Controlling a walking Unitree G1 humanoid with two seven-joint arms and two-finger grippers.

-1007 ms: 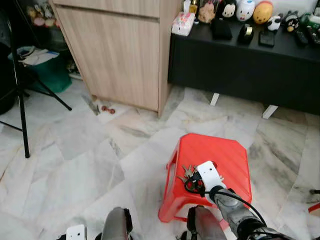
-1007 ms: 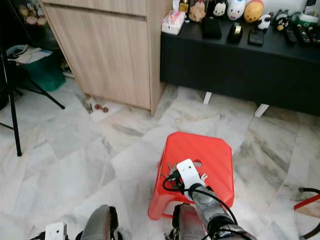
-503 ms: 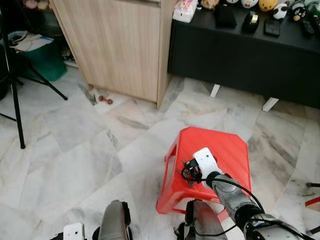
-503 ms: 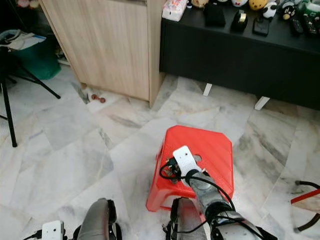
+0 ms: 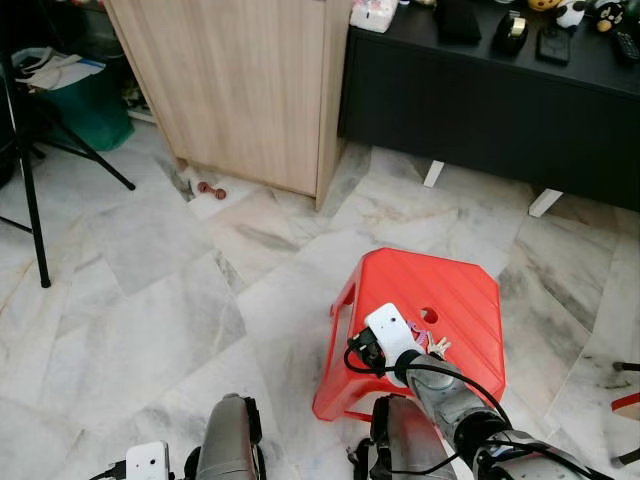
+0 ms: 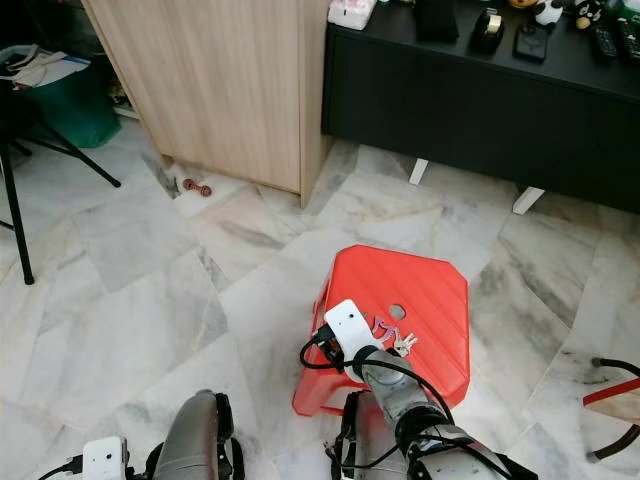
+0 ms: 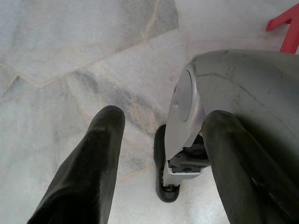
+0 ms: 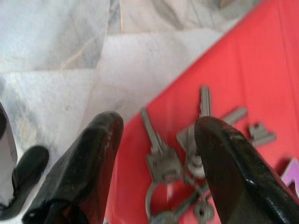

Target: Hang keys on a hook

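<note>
1. On the red stool (image 5: 450, 300), near its front edge, the keys (image 8: 177, 163) lie flat.
2. Right gripper (image 8: 156, 154) hovers wide open around them, probably to grasp them.
3. Left gripper (image 7: 159, 154) hangs idle, open.

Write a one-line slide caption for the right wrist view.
Right gripper open, fingers straddling a bunch of keys on the red plastic stool.

head pair: high, downward, share stool (image 5: 430, 300) | wrists: close, floorward
</note>
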